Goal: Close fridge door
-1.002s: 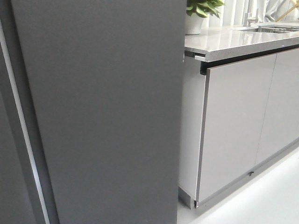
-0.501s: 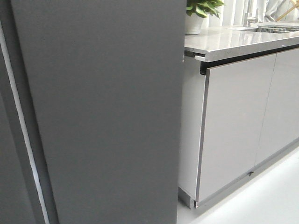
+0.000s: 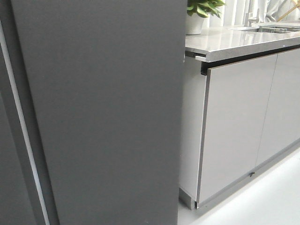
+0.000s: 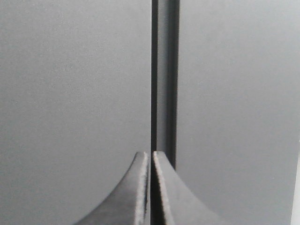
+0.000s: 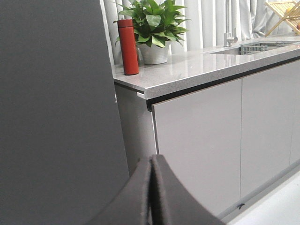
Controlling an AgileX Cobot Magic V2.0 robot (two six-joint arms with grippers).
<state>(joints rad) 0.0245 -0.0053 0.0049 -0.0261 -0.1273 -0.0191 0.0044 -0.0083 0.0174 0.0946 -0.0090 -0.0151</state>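
The fridge door (image 3: 103, 112) is a tall matte dark-grey panel that fills the left and middle of the front view; none of its white inner lining shows. No gripper shows in the front view. In the left wrist view my left gripper (image 4: 150, 154) is shut and empty, its tips close to a narrow vertical seam (image 4: 161, 84) between the door panel (image 4: 70, 84) and another dark-grey panel (image 4: 234, 93). In the right wrist view my right gripper (image 5: 152, 159) is shut and empty, just right of the door (image 5: 51, 117).
Light-grey glossy cabinet doors (image 3: 234, 126) stand to the right under a grey stone countertop (image 3: 243, 42). On it are a potted plant (image 5: 152, 28), a red bottle (image 5: 128, 47) and a sink (image 5: 253, 47). Pale floor (image 3: 262, 201) lies at the lower right.
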